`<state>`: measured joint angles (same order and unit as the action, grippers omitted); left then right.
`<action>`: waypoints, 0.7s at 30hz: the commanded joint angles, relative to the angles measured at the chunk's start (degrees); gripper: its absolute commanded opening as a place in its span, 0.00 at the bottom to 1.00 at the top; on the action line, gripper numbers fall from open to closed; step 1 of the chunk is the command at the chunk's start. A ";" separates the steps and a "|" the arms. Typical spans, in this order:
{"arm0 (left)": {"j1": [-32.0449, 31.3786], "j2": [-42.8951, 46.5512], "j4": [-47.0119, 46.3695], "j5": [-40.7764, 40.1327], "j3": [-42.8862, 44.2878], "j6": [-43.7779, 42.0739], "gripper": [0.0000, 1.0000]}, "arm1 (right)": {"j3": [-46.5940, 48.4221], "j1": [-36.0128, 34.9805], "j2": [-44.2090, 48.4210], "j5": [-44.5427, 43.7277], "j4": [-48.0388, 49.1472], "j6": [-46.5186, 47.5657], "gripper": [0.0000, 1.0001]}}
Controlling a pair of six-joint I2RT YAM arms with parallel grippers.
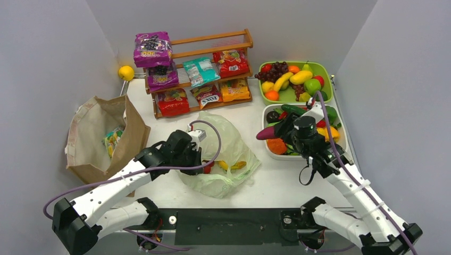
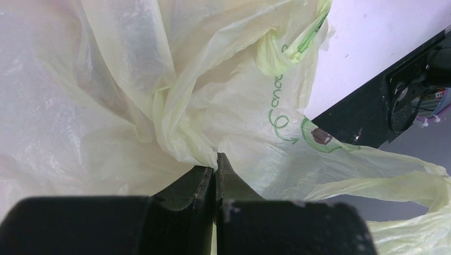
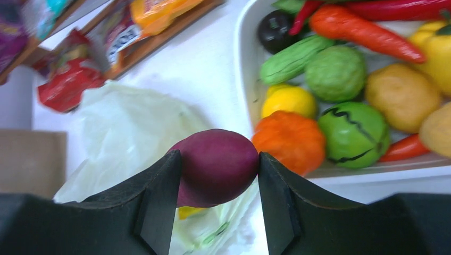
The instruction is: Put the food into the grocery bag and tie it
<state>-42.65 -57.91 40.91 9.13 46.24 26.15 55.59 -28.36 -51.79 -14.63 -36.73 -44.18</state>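
Right jaws clamp the purple eggplant (image 3: 215, 167); left jaws pinch a fold of the grocery bag (image 1: 234, 137). Best carry it left, low over the mouth, before releasing.

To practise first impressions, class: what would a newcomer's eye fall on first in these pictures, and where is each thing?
The glossy purple vegetable stands out, clamped in the right gripper at the edge of the white tray nearest the bag. At the table's centre lies the pale green grocery bag, a fold pinched in the shut left gripper. At the back, a wooden rack shows bright snack packets.
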 commanded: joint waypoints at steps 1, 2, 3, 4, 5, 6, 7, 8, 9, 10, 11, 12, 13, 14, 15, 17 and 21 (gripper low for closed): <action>0.24 1.44 -4.57 -1.57 0.60 1.43 0.00 | -1.30 -9.68 3.13 -8.40 2.21 -7.26 0.05; 0.21 1.01 -4.72 -1.85 0.78 1.66 0.00 | -1.99 -13.25 3.38 -10.68 2.46 -9.13 0.05; 0.25 0.76 -5.03 -1.97 0.87 2.05 0.00 | -2.29 -17.09 3.70 -11.95 3.25 -9.85 0.05; 0.28 0.18 -5.17 -2.17 1.09 2.27 0.00 | -2.85 -18.93 3.75 -14.67 4.15 -11.05 0.05; 0.29 -0.09 -5.16 -2.27 1.33 2.60 0.00 | -3.07 -22.86 3.68 -16.15 4.53 -11.73 0.05; 0.29 -0.54 -5.15 -2.47 1.89 2.72 0.00 | -3.40 -24.89 3.48 -19.14 5.28 -12.82 0.05; 0.29 -0.62 -5.20 -2.54 2.21 2.86 0.00 | -3.57 -28.42 2.84 -20.45 5.76 -13.28 0.05; 0.29 -0.87 -5.21 -2.60 2.83 2.99 0.00 | -3.69 -29.95 2.40 -22.77 6.62 -13.93 0.05; 0.27 -0.83 -5.26 -2.61 3.13 3.26 0.00 | -3.63 -32.74 1.23 -24.64 7.00 -14.18 0.05; 0.28 -0.94 -5.29 -2.57 3.92 3.32 0.00 | -3.53 -33.96 0.58 -25.44 7.76 -14.62 0.05; 0.22 -0.96 -5.30 -2.55 4.33 3.61 0.00 | -3.46 -36.24 -0.78 -26.89 8.27 -14.66 0.05; 0.26 -1.08 -5.26 -2.63 5.12 3.71 0.00 | -3.36 -37.12 -1.48 -27.49 9.31 -14.78 0.05; 0.24 -1.16 -5.23 -2.62 5.93 3.90 0.00 | -3.33 -38.70 -2.92 -28.24 9.97 -14.87 0.05; 0.26 -1.22 -5.18 -2.58 6.30 4.08 0.00 | -3.31 -39.32 -4.47 -28.38 11.17 -14.92 0.05; 0.31 -1.27 -5.21 -2.47 7.04 4.32 0.00 | -3.26 -40.09 -5.21 -28.31 11.78 -15.00 0.05; 0.36 -1.32 -5.31 -2.05 7.86 4.72 0.00 | -3.09 -40.93 -7.60 -27.28 13.77 -14.90 0.05; 0.36 -0.98 -5.40 -1.36 8.63 5.40 0.00 | -2.15 -41.84 -12.90 -24.17 18.24 -14.06 0.05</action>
<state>-42.63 -59.22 38.09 7.29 51.83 30.39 52.21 -69.28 -61.43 -38.61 -25.36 -57.93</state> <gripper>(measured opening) 0.003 0.479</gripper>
